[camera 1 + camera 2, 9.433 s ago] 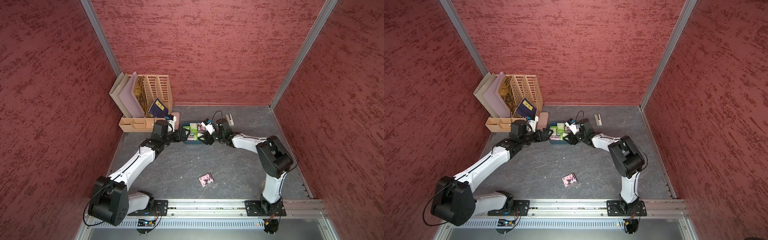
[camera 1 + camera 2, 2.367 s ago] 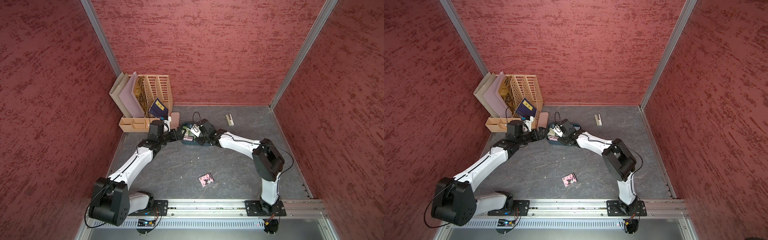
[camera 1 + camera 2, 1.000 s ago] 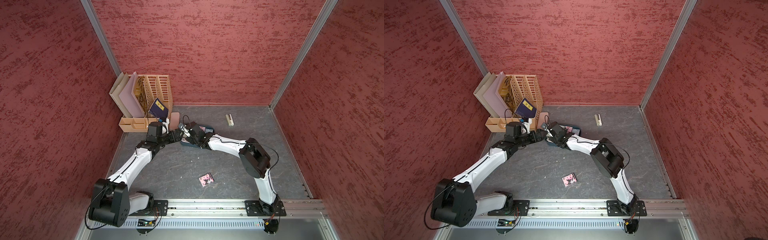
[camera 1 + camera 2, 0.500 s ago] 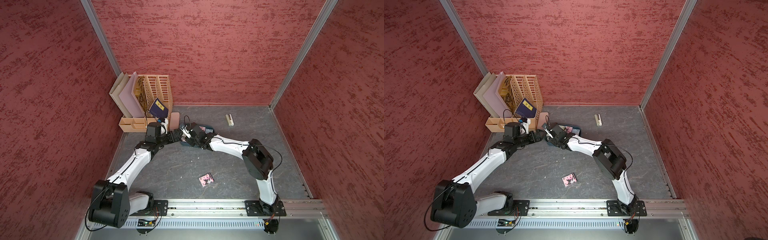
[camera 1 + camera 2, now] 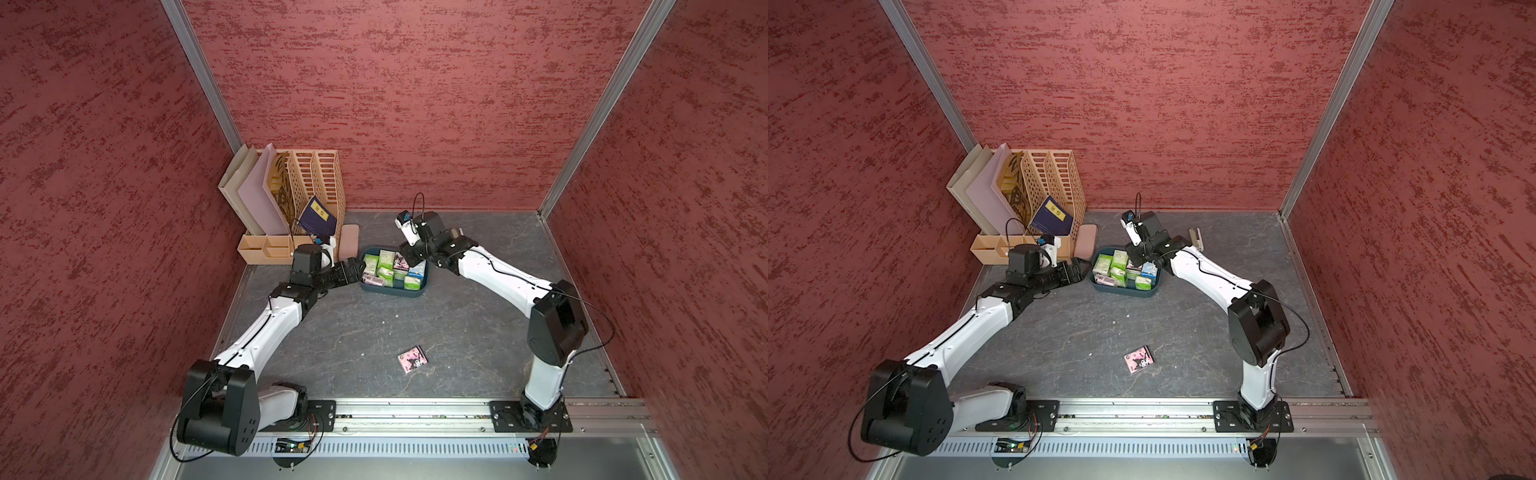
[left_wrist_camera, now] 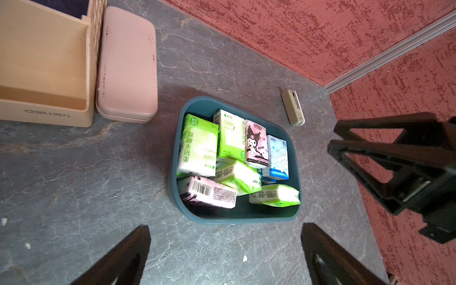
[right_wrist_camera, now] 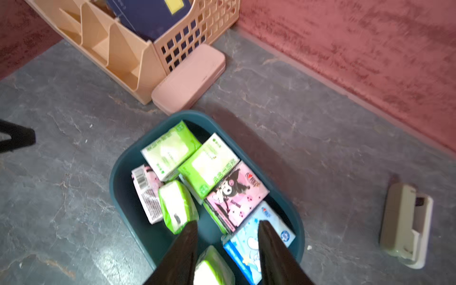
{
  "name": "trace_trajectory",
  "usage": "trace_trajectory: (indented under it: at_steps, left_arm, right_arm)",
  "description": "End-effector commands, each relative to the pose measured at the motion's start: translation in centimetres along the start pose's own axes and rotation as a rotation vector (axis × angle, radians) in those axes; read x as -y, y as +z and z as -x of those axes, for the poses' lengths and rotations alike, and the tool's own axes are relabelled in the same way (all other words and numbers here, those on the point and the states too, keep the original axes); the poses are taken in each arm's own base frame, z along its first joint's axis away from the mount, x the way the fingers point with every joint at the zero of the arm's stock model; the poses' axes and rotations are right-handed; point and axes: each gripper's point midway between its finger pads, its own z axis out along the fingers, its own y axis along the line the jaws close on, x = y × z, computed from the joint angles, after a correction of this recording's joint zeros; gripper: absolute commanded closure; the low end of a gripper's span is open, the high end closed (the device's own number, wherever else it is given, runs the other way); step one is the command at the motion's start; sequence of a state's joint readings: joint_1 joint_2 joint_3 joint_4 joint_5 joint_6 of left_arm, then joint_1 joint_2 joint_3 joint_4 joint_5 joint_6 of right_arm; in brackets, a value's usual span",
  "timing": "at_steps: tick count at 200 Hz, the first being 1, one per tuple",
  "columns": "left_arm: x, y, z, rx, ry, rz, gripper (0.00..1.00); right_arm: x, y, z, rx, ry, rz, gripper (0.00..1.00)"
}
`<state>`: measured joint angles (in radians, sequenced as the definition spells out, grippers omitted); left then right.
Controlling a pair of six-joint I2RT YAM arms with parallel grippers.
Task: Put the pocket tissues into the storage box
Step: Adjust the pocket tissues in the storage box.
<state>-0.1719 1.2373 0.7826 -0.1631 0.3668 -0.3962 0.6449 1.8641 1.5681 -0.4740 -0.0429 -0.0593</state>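
Box [image 5: 392,294]: sits on the table [image 5: 374,332] by the far wall, near the case [image 6: 127,64].
Tissues [image 6: 199,145]: green, pink and blue packets lie jumbled inside the box, some tilted.
Loose packet [image 5: 411,360]: one pink packet lies on the table, well apart from the box.
Left gripper [image 6: 225,229]: you hold it wide open and empty, well above the table beside the box's left side.
Right gripper [image 7: 227,228]: your jaws stand parted above the packets at the box's right side, gripping nothing.
Stapler [image 6: 293,107]: lies near the box, not touching it.
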Motion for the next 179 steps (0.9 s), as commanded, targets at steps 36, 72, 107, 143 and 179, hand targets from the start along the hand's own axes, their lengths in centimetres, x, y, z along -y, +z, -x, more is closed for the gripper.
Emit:
trace_trajectory:
  at_steps: [36, 72, 107, 143, 179]
  left_arm:
    - [0.8, 0.0, 1.3, 0.021, 0.002, -0.033, 0.00]
    - [0.7, 0.0, 1.2, 0.020, -0.002, -0.030, 0.00]
    - [0.5, -0.1, 1.0, 0.019, 0.003, -0.018, 0.00]
    - [0.4, 0.1, 0.9, 0.015, 0.002, -0.015, 0.00]
    - [0.2, 0.2, 0.8, 0.010, 0.001, -0.012, 0.00]
  right_arm:
    - [-4.5, 2.2, -5.4, -0.205, 0.002, 0.213, 0.82]
    - [-4.5, 4.3, -6.8, -0.299, -0.015, 0.215, 1.00]
    - [-3.8, 5.5, -7.9, -0.327, -0.031, 0.177, 1.00]
    - [-3.7, 6.7, -7.6, -0.324, -0.038, 0.174, 1.00]
    - [-4.1, 8.2, -6.6, -0.295, -0.061, 0.184, 1.00]
